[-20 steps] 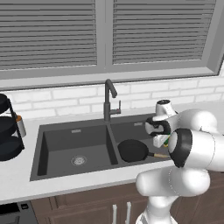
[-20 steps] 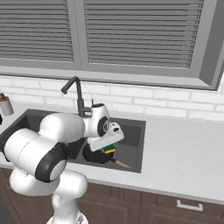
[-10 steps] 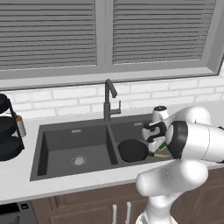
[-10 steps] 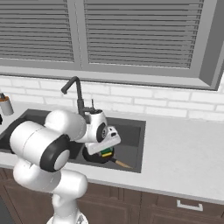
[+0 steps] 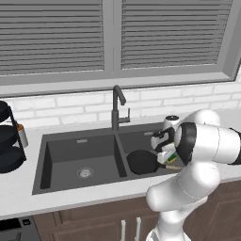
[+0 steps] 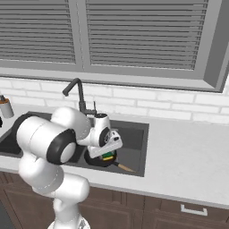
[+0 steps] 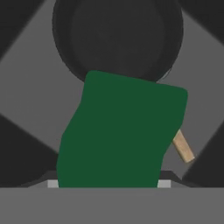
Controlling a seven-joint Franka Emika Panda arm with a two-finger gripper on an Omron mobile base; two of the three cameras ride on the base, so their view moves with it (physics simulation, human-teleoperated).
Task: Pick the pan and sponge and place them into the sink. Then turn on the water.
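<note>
The black pan [image 5: 141, 161] lies in the right basin of the dark sink [image 5: 61, 153], its tan-tipped handle [image 5: 172, 167] pointing right. My gripper [image 5: 167, 151] hangs just over the pan's handle side, shut on the sponge [image 5: 172, 157], yellow with a green layer. In the hand view the sponge's green face [image 7: 122, 131] covers the fingertips, with the pan [image 7: 118, 35] and its handle tip [image 7: 183, 148] beneath it. From the right I see the sponge [image 6: 108, 156] under my hand, above the pan [image 6: 96, 161]. No stream comes from the dark faucet [image 5: 117, 106].
A black tiered rack [image 5: 6, 139] and a small bottle [image 5: 21, 136] stand on the counter left of the sink. The left basin has a round drain [image 5: 84, 172]. White counter [image 6: 188, 152] stretches to the right. Brick wall and a window sill rise behind.
My hand has moved left and slightly down over the right basin with the sponge still in it. The pan has stayed in place.
</note>
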